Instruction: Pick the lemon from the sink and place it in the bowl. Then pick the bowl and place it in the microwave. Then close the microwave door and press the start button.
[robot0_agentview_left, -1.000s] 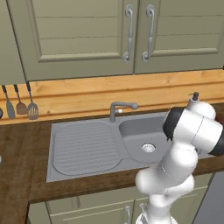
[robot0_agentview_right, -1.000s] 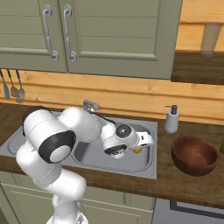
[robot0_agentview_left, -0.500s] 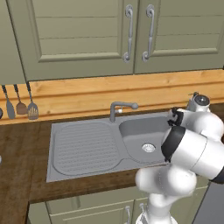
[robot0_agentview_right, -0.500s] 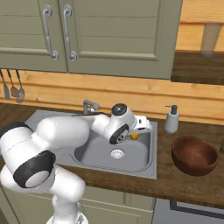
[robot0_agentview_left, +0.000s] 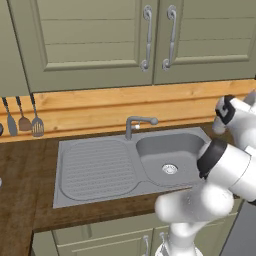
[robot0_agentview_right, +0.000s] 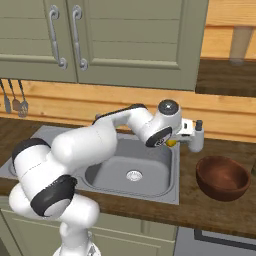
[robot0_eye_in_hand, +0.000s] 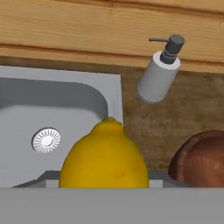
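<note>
My gripper (robot0_agentview_right: 173, 141) is shut on the yellow lemon (robot0_agentview_right: 171, 143) and holds it in the air over the right rim of the grey steel sink (robot0_agentview_right: 150, 167). In the hand view the lemon (robot0_eye_in_hand: 105, 159) bulges up at the bottom centre and hides my fingertips. Below it lie the sink basin (robot0_eye_in_hand: 52, 100) with its drain to the left and the wooden counter to the right. The reddish-brown bowl (robot0_agentview_right: 222, 177) stands upright and empty on the counter right of the sink; its rim (robot0_eye_in_hand: 201, 159) shows at the hand view's lower right. The microwave is out of view.
A grey soap dispenser (robot0_agentview_right: 196, 137) stands at the wall between sink and bowl, close behind my hand (robot0_eye_in_hand: 158, 74). The bent faucet (robot0_agentview_left: 137, 122) rises behind the basin (robot0_agentview_left: 167, 150), with the ribbed drainboard (robot0_agentview_left: 95, 167) to its left. Utensils (robot0_agentview_left: 22, 117) hang on the far left wall.
My gripper has risen out of the basin with the lemon and swung right, from low right of the drain to above the sink's right rim, closer to the bowl.
</note>
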